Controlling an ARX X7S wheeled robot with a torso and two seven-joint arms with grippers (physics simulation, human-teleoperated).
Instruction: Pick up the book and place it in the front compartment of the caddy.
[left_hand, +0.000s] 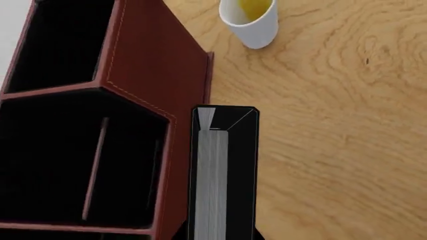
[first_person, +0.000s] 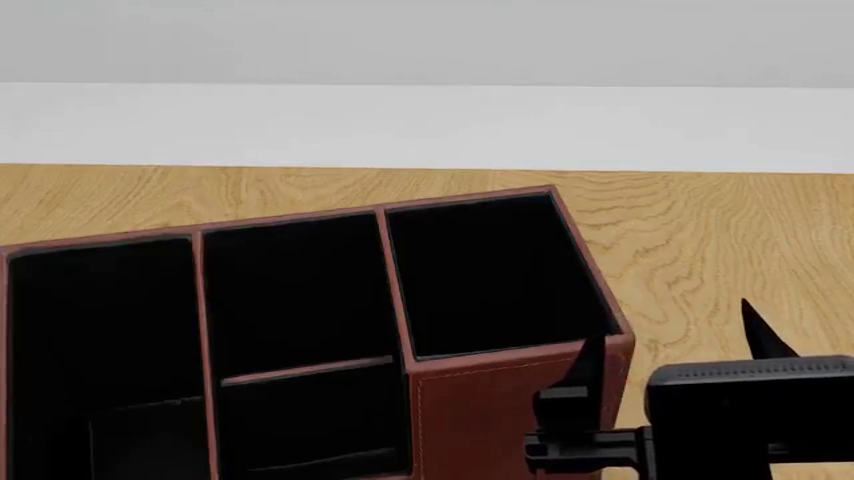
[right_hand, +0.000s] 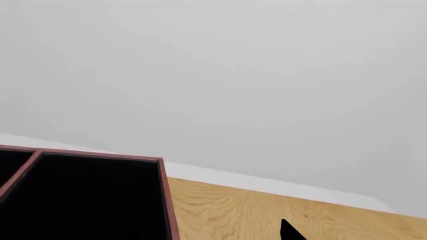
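The book (left_hand: 223, 175) is hanging just beside the caddy (left_hand: 157, 80), outside its wall, apparently carried by the left gripper, whose jaws are out of view; placing is still pending. The right gripper (first_person: 667, 400) is hovering nearby, its opening unreadable.

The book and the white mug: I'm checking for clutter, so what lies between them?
Only bare wooden tabletop lies between the book and the white mug, as the left wrist view shows.

One caddy (left_hand: 153, 75), one book (left_hand: 223, 175), one mug (left_hand: 252, 22).
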